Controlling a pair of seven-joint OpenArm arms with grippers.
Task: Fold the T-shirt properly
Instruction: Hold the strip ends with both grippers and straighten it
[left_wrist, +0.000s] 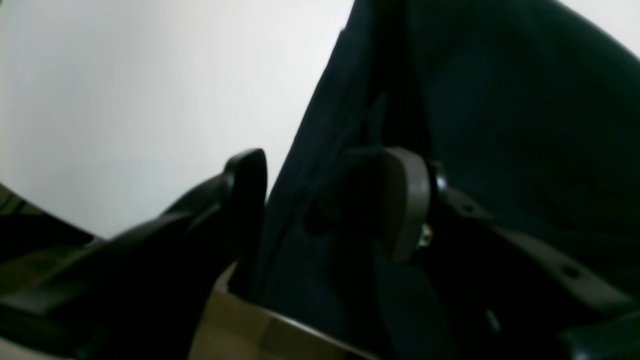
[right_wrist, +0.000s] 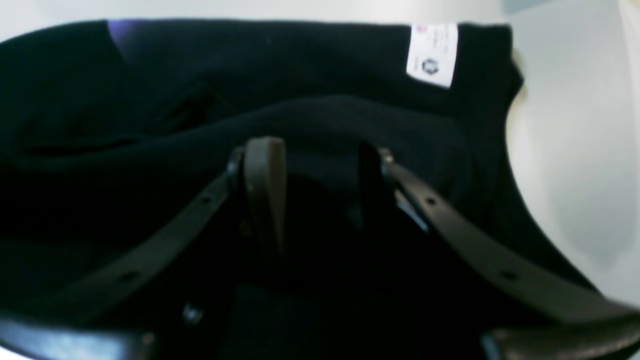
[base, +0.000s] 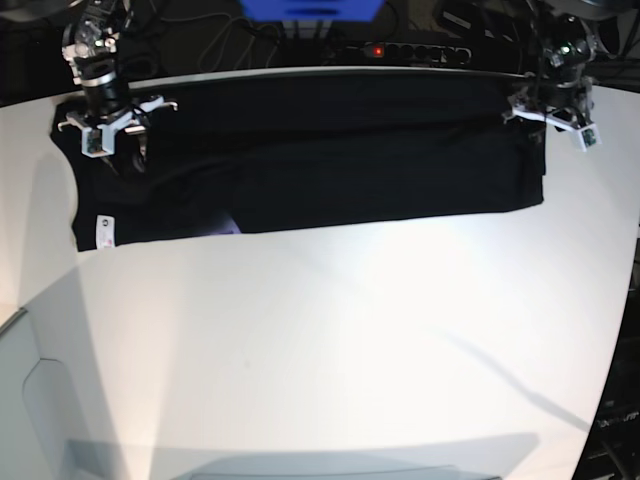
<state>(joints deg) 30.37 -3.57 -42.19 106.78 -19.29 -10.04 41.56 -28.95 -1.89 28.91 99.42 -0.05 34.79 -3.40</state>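
Observation:
The black T-shirt (base: 320, 160) lies folded in a long band across the far side of the white table (base: 320, 350). Its white tag (base: 103, 232) (right_wrist: 432, 55) shows at the near left corner, and a purple bit of print (base: 228, 225) peeks out at the near edge. My right gripper (base: 112, 148) (right_wrist: 320, 175) stands over the shirt's left end, fingers apart, with a low ridge of cloth just ahead of them. At the shirt's right end, my left gripper (base: 547, 122) (left_wrist: 325, 195) is open. One finger (left_wrist: 247, 200) is off the cloth's edge and the other pad (left_wrist: 405, 200) is over the fabric.
A power strip (base: 400, 50) with a red light, cables and a blue object (base: 310, 8) sit behind the table's far edge. The table's right edge (base: 628, 300) drops off to dark floor. A pale panel (base: 30, 400) is at the front left.

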